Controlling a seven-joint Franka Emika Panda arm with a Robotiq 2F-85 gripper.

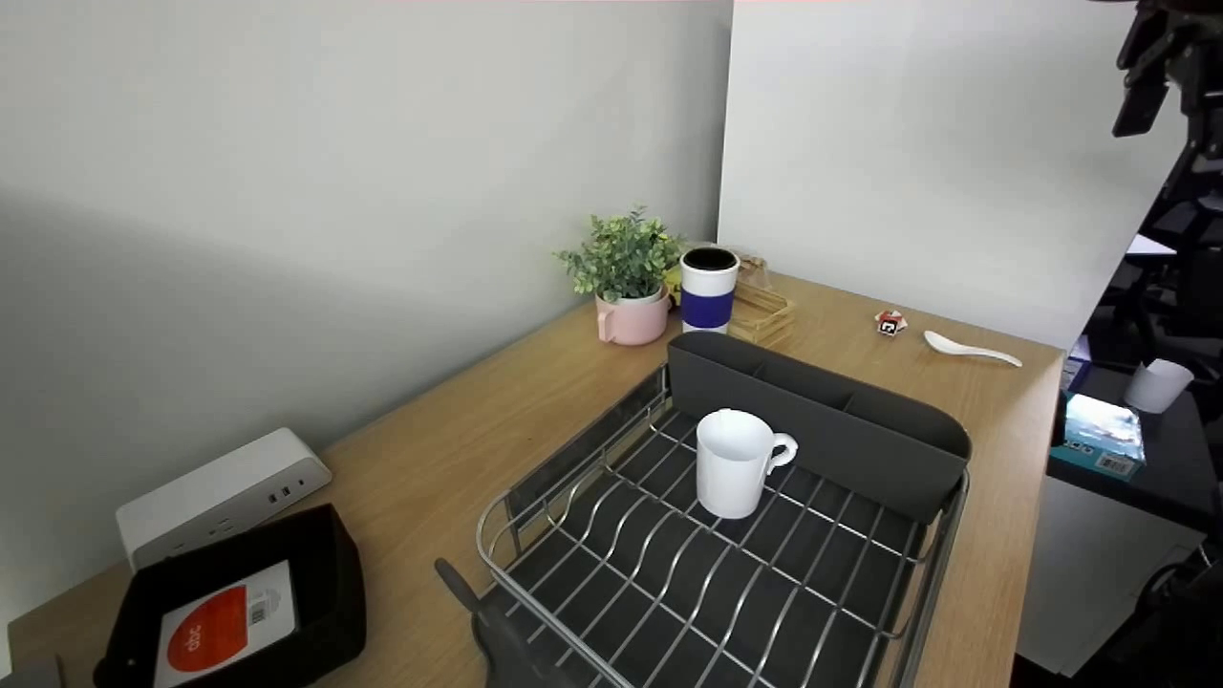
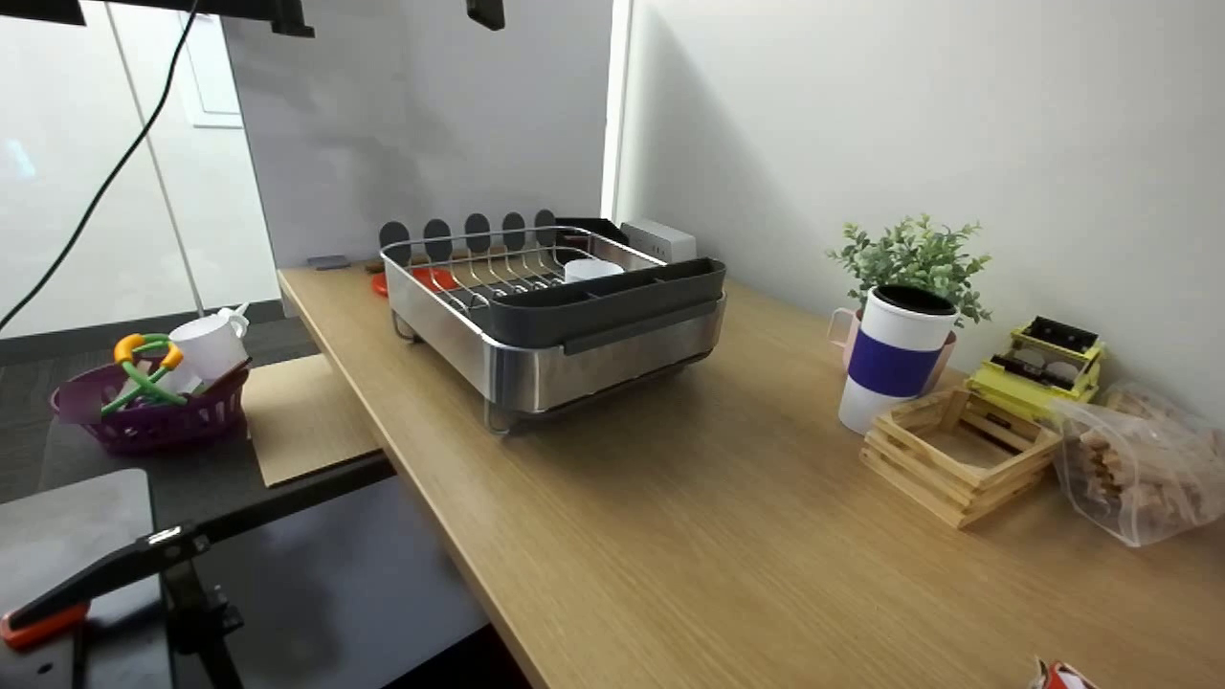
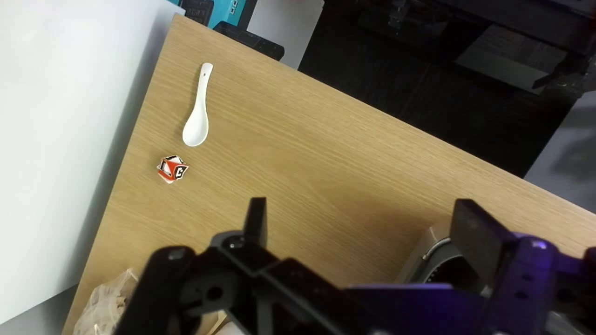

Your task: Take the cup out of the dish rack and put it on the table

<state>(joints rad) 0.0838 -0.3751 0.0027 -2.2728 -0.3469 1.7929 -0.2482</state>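
Note:
The cup (image 1: pixel 734 468), a small white mug with a side loop handle, stands upright inside the dish rack (image 1: pixel 817 585), close to its dark grey utensil holder. In an exterior view only the top of the cup (image 2: pixel 593 270) shows above the holder of the rack (image 2: pixel 612 356). The table (image 1: pixel 564 406) is light-brown wood. My gripper (image 3: pixel 361 204) is open and empty, high above the table (image 3: pixel 326 153). A corner of the rack (image 3: pixel 439 254) shows by one finger; the cup is out of the wrist view. The gripper (image 1: pixel 1161 105) is at the top right in an exterior view.
A plant in a pink cup (image 1: pixel 633 318), a tumbler with a blue band (image 2: pixel 885 359), a wooden crate (image 2: pixel 957 459) and a plastic bag (image 2: pixel 1139 469) stand along the wall. A white spoon (image 3: pixel 198 116) and a small red-white die (image 3: pixel 172 169) lie at the table's end.

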